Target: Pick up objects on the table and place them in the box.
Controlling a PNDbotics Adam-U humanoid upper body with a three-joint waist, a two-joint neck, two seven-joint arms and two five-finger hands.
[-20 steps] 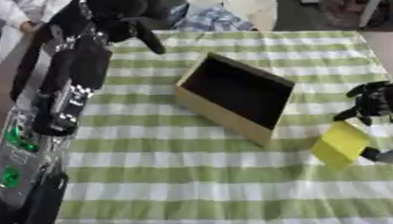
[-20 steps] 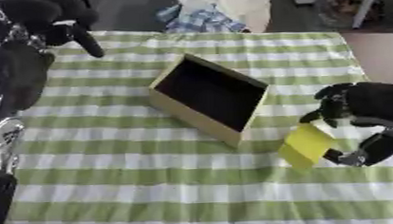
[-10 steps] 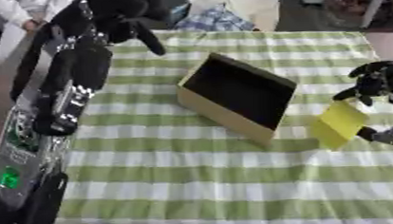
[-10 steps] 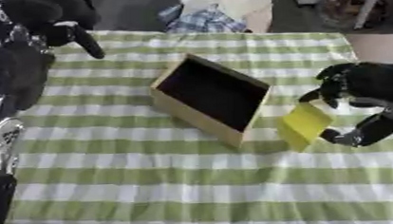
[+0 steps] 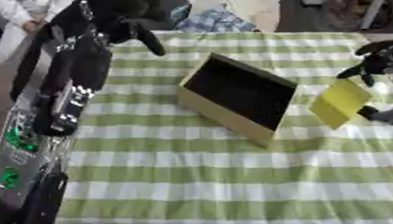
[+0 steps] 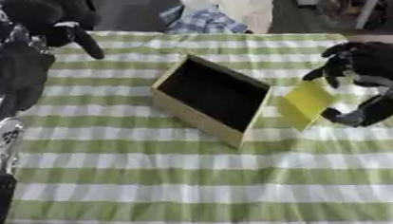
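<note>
A yellow block (image 6: 302, 102) hangs tilted just right of the box, pinched between the fingers and thumb of my right hand (image 6: 366, 73), which comes in from the right edge. The tan cardboard box (image 5: 230, 119) lies open on the green-and-white checked cloth, its inside dark and bare. The yellow object's left edge is close to the box's right rim. My left arm rises along the left side, and its hand (image 5: 122, 14) hangs at the top left with fingers curled and nothing in them, well away from the box.
The checked table (image 5: 211, 179) runs to its front edge at the bottom. Crumpled cloths (image 5: 220, 13), white and blue plaid, lie beyond the table's far edge. A person's sleeve shows at the top left corner.
My right hand has lifted the yellow object and carried it up and away from me. The left arm has stayed where it was.
</note>
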